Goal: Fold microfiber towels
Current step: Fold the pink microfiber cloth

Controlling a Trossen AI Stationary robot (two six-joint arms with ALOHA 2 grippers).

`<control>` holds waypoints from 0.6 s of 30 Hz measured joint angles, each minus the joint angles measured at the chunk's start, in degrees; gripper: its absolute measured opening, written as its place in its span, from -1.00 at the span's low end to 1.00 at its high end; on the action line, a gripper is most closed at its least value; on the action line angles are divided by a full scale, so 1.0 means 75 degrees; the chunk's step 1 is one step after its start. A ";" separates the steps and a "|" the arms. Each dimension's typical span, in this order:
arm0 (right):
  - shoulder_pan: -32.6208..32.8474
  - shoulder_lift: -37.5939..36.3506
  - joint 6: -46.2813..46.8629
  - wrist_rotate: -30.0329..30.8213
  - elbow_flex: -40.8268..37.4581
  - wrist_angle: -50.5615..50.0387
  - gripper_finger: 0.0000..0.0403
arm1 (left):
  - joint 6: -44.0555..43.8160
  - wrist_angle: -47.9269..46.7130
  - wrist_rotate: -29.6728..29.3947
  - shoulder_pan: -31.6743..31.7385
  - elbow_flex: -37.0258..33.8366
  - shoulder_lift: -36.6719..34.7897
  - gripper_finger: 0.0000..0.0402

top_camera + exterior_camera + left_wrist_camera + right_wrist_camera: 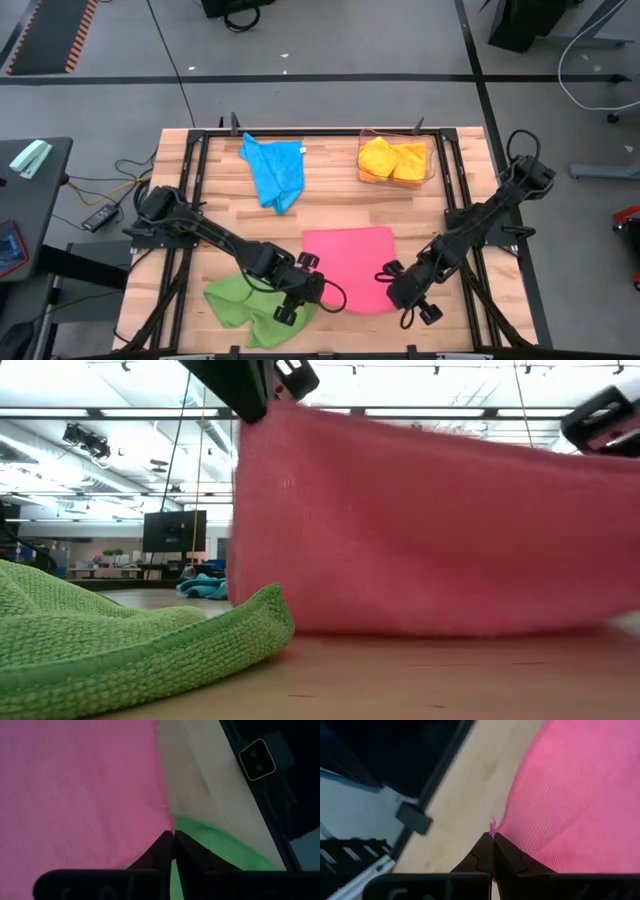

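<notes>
1. The table [330, 215], a slatted wood top, is the biggest thing here & carries everything else. We see it bare btwn the cloths.
2. The pink towel [350, 262] sits at the table's centre-front. In the low view [430, 530] it hangs like a curtain w/ its lower edge still on the wood, so we judge the near edge is lifted to carry it over for the first fold.
3. The green towel [250, 305] lies crumpled at front left, just beside the pink one, part under the left arm. Prob. waiting its turn.
4. The blue towel [275, 170] lies rumpled at back left, well apart from the work.
5. The clear bin [397, 160] at back right holds yellow cloth.
6. Left gripper [300, 292] is at the pink towel's front-left corner. In its wrist view [172, 836] the fingers are pressed together, pinching the pink corner, green cloth just beyond.
7. Right gripper [400, 292] is at the front-right corner. Its wrist view [492, 837] shows fingers pressed together on a pink tuft at the cloth's edge.
8. We reckon both corners are held so the edge stays taut & level; if one slips, the fold goes skew.
9. Writing: we can't read any brand, label or text anywhere.
</notes>
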 joint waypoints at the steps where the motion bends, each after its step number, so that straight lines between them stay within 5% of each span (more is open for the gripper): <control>1: 0.0061 0.0055 0.0097 0.0017 -0.0003 -0.0091 -0.95 | 0.0028 -0.0008 -0.0004 -0.0011 0.0000 0.0009 -0.84; 10: -0.0186 -0.0141 0.0846 0.1319 0.0000 -0.0777 -0.95 | -0.0155 -0.0538 -0.0090 0.0367 0.0006 0.0065 -0.97; 18: -0.0556 -0.0086 0.1130 0.1591 -0.0003 -0.0966 -0.95 | -0.0174 -0.0143 -0.0103 0.0310 0.0009 0.0345 -0.77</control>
